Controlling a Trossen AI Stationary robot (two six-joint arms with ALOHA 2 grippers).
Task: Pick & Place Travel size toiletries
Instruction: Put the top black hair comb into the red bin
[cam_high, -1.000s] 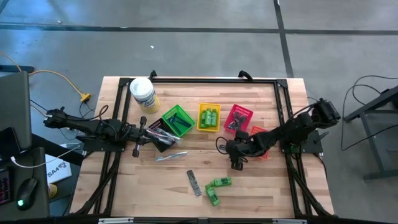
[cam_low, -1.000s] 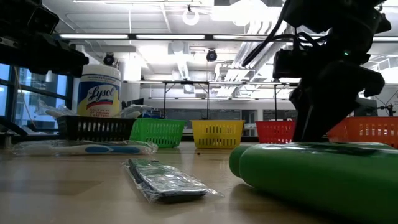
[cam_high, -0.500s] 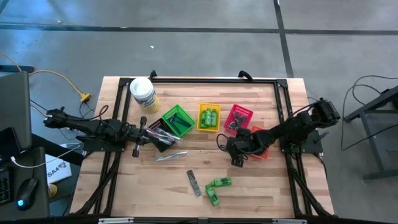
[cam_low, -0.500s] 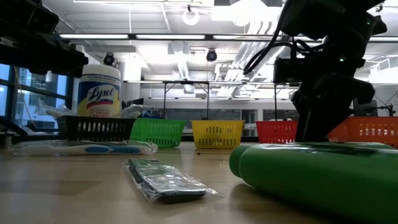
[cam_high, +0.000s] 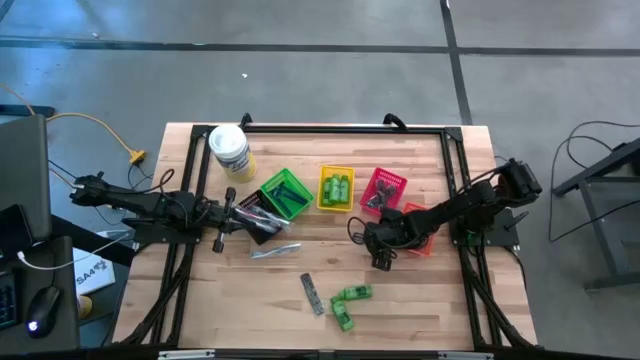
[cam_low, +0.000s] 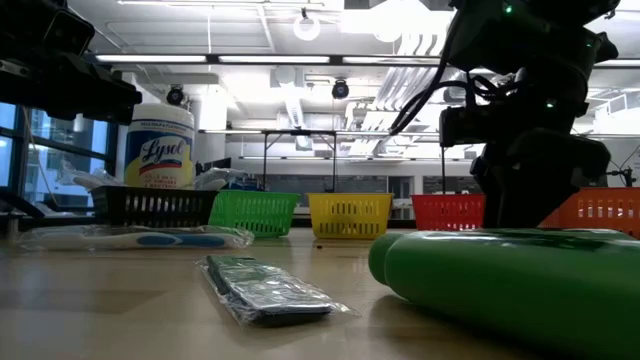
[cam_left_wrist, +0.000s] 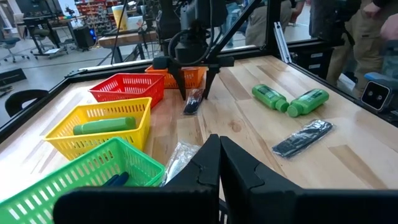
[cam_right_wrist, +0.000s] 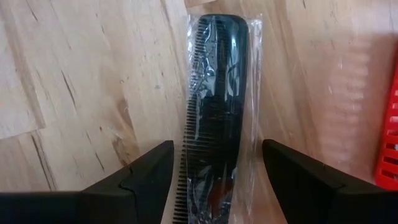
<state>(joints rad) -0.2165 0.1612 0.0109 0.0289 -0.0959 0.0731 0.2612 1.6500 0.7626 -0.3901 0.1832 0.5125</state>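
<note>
A dark flat comb (cam_right_wrist: 214, 106) in clear wrap lies flat on the wood; in the left wrist view the comb (cam_left_wrist: 193, 103) shows beside the orange basket. My right gripper (cam_right_wrist: 217, 149) (cam_high: 383, 252) is open above it, one finger on either side along its length, touching nothing. My left gripper (cam_left_wrist: 219, 146) (cam_high: 232, 215) is shut and waits by the black basket (cam_high: 258, 217). Two green mini bottles (cam_high: 350, 295) (cam_high: 343, 318), a dark wrapped comb (cam_high: 312, 293) and a blue-handled wrapped toothbrush (cam_high: 275, 250) lie on the table.
Green (cam_high: 285, 193), yellow (cam_high: 336, 187), red (cam_high: 383, 188) and orange (cam_high: 418, 228) baskets stand in a row across the table's middle. The yellow one holds green bottles. A white Lysol tub (cam_high: 229, 150) stands at the far left. A black frame rims the table (cam_high: 340, 127).
My right arm has lowered slightly toward the table, its gripper staying over the comb. Nothing on the table has moved.
</note>
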